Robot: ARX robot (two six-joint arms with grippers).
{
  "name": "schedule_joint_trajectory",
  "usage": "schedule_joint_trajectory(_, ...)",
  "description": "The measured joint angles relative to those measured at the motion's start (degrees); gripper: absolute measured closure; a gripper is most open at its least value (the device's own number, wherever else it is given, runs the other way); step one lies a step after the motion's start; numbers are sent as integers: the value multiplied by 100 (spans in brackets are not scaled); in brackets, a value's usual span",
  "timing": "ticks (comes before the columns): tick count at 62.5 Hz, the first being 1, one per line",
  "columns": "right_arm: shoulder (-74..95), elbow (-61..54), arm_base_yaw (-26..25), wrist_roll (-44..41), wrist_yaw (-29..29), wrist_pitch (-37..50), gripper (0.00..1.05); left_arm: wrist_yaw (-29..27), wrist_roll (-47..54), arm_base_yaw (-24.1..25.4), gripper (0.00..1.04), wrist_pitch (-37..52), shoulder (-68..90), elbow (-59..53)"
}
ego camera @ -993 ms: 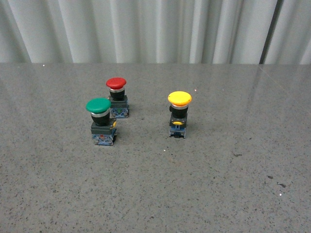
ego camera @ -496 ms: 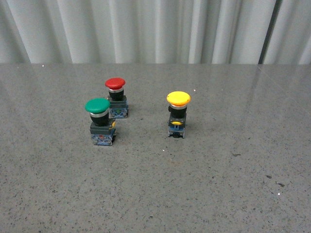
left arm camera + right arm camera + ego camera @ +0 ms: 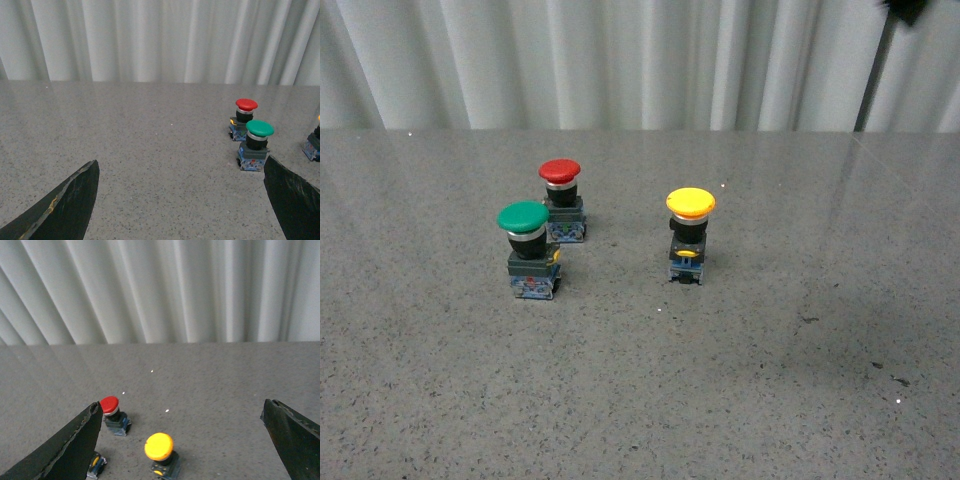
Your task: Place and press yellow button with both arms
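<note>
- The grey speckled table (image 3: 770,400) is bare apart from three push buttons, and two of them stand between the left arm and its goal.
- A pale pleated curtain (image 3: 620,60) closes off the far side.
- A dark shape (image 3: 905,8) now shows in the top right corner of the front view. It was absent half a second ago and is probably part of the right arm, which suggests the approach is beginning.
- The right gripper (image 3: 181,405) hangs above the buttons with its jaws wide apart, holding nothing.
- The left gripper (image 3: 180,165) sits low over the table, also spread wide and empty.
- The yellow button (image 3: 688,235) stands upright near the table's middle, untouched and not yet pressed.
- The green button (image 3: 530,250) and the red button (image 3: 560,200) stand close together, well to the left of the yellow one. They are on the left arm's side, so that arm will probably have to pass them.
</note>
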Motion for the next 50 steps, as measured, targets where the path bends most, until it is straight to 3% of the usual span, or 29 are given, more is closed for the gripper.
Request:
schedule_joint_trajectory(11,1244,664,442,-170,227,-131,7,0,0,0,7,2,0,0)
schedule_joint_trajectory(25,2245,1187,643,-282,400,-577,7,0,0,0,7,2,0,0)
schedule_joint_trajectory(34,2494,1414,671,-358,459,-782,35,0,0,0,7,2,0,0)
schedule_joint_trajectory(46,2695,1631,671,-391,468,-909,61,0,0,0,7,2,0,0)
schedule_joint_trajectory(50,2822,1775,669,-396,481,-966,75,0,0,0,7,2,0,0)
